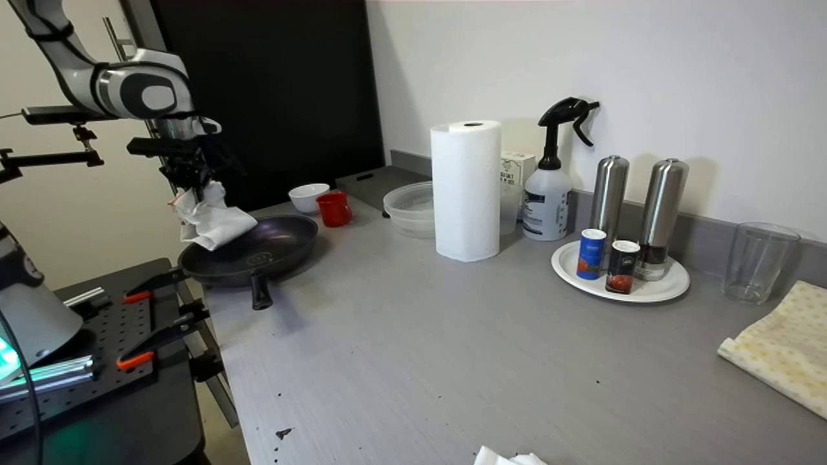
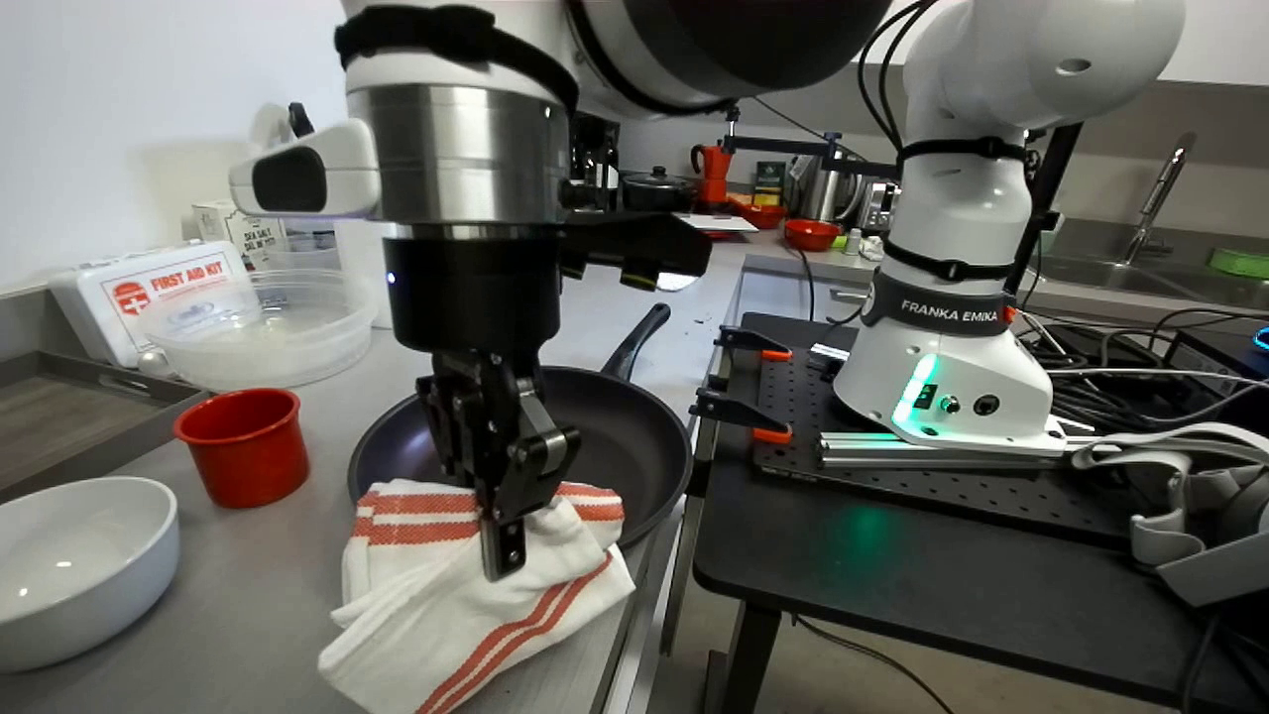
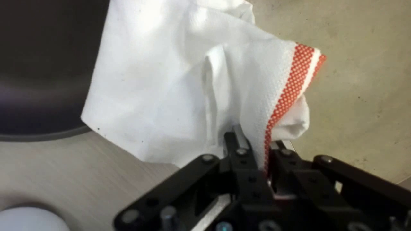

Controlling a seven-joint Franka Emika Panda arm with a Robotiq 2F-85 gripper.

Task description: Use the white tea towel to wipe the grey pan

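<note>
Evidently, the jaws grip the towel [image 2: 446, 635] at the near side of the pan [image 2: 620, 451] in an exterior view; pickup looks done, wiping progress unclear.

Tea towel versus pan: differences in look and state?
The tea towel is white with red stripes; the pan is dark. The tea towel is creased and folded; the pan is round with a handle. The tea towel is pinched in the claw; the pan rests ungripped on the counter. Shared: both show in all three views.
</note>
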